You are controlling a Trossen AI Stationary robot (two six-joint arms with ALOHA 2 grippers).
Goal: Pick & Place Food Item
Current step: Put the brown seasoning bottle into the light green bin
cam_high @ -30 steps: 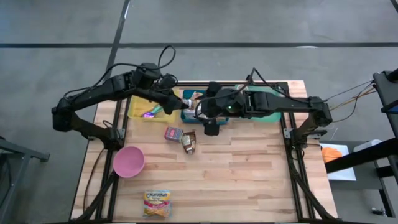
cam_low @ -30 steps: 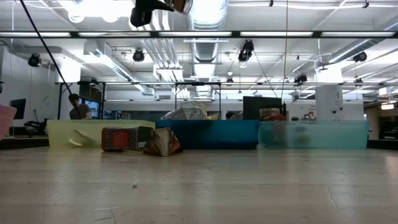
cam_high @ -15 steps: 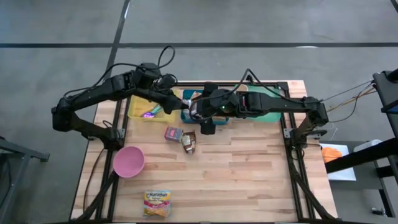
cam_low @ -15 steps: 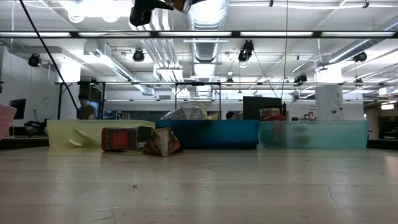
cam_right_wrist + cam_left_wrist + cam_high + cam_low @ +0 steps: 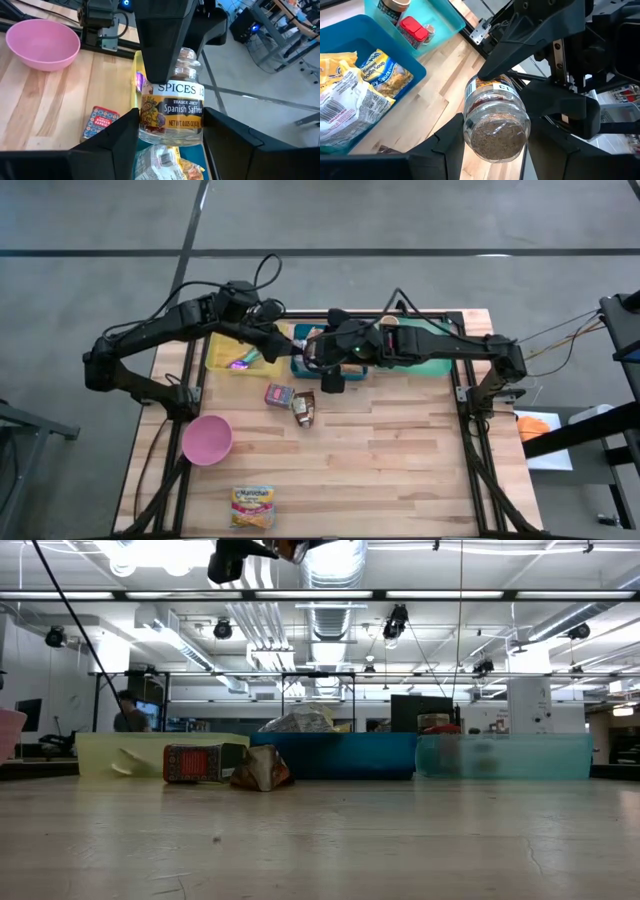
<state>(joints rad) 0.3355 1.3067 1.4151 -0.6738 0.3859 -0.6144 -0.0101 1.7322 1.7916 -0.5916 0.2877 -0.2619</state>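
A small glass spice jar with a "Spanish Saffron" label hangs high above the blue bin, between both grippers. My left gripper reaches in from the table's left and is shut on the jar's cork end. My right gripper comes from the table's right, facing it, its fingers closed in on the jar's labelled body. In the high view the two grippers meet over the blue bin. The low view shows the jar at the very top of the picture. My left gripper pinches the jar near its cork end between its two fingers. The fingers lie along the jar and slant down from the table's left. The jar hangs clear of everything. My right gripper has its two fingers against opposite sides of the labelled body, at the jar's base end. They lie along the jar, slanting down from the table's right.
Food packets fill the blue bin; a teal bin beside it holds a red-lidded jar. A yellow bin stands far left. A red box, a brown packet, a pink bowl and a noodle packet lie on the table.
My right gripper has moved toward the table's left, in toward the left gripper and the jar. The left gripper and the jar have kept still.
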